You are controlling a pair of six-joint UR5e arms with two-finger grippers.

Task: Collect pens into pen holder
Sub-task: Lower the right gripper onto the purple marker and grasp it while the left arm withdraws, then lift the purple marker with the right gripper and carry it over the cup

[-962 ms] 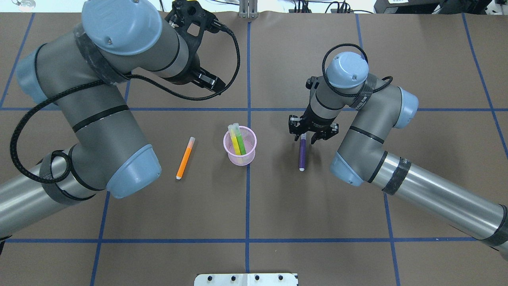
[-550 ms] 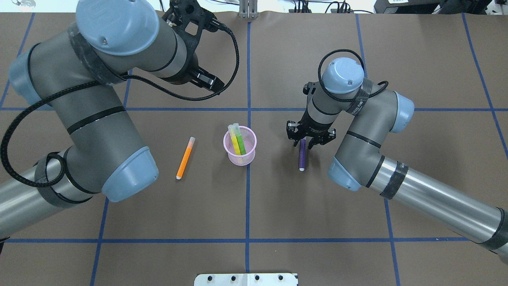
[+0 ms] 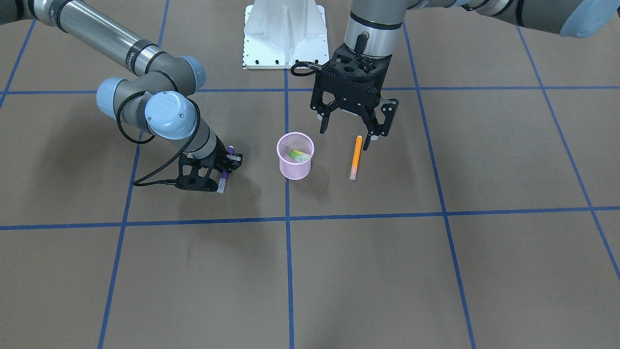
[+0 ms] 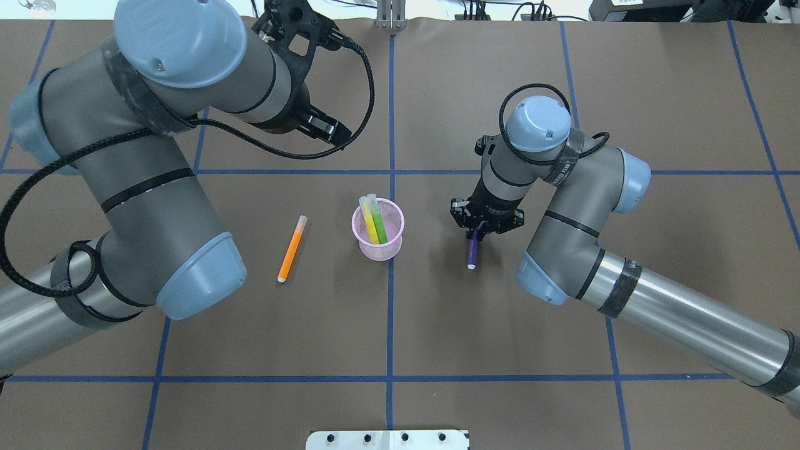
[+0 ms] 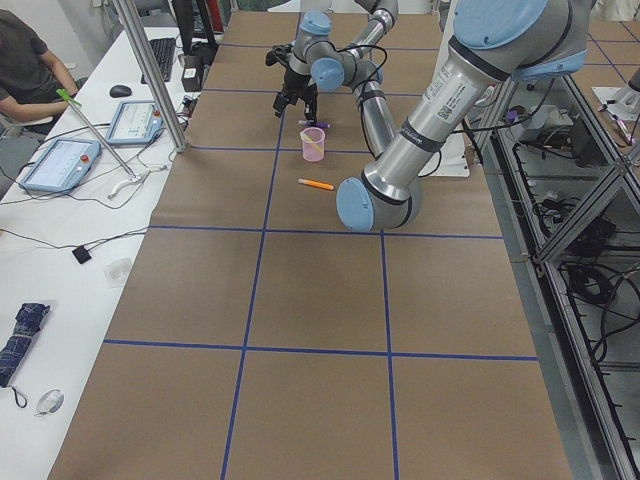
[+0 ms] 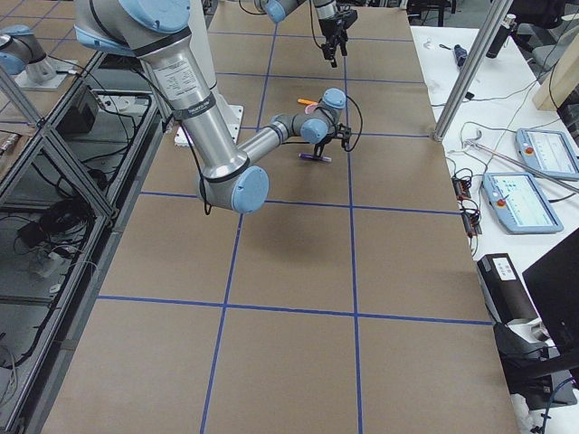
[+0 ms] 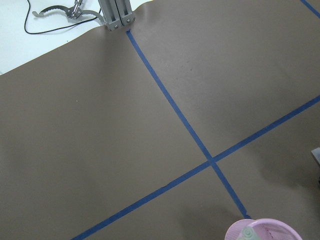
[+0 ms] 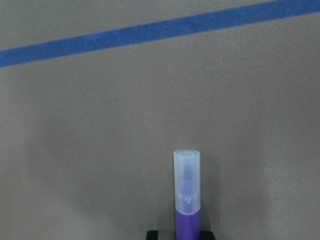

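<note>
Broadly, the table (image 4: pixel 656 94) is brown paper with a blue tape grid.

Arms: the left arm (image 4: pixel 156 187) is bent high over its own side. The right arm (image 4: pixel 625 294) is folded low over its own side.

Tools:
- The left gripper (image 3: pixel 348 133) hangs above the table with its jaws spread wide and nothing between them. In the front-facing view it sits above the orange pen, to the right of the cup.
- The right gripper (image 4: pixel 476 232) is down at the table with its jaws closing on the purple pen. Its wrist view shows the pale cap sticking out past the pads. The pen is still on the paper.

Pen holder (image 4: pixel 379 252): pink mesh cup, upright, near the table's centre line. It looks light, so a knock on the rim could tip it.

Pens, 4 in all:
- The green pen (image 4: pixel 379 224) and yellow pen (image 4: pixel 369 225) lean together inside the cup.
- The orange pen (image 4: pixel 290 249) lies flat on the cup's left side, apart from it.
- The purple pen (image 4: pixel 472 253) is on the cup's right side, between the closing jaws just behind its cap, not yet gripped.

Handling judgement: the pens look light, stiff and smooth-barrelled, so they are likely to roll or pivot in a pinch. A hold this near the cap leaves a long tail that may swing. The barrel is the safer place to grip, since the cap may pull off.
</note>
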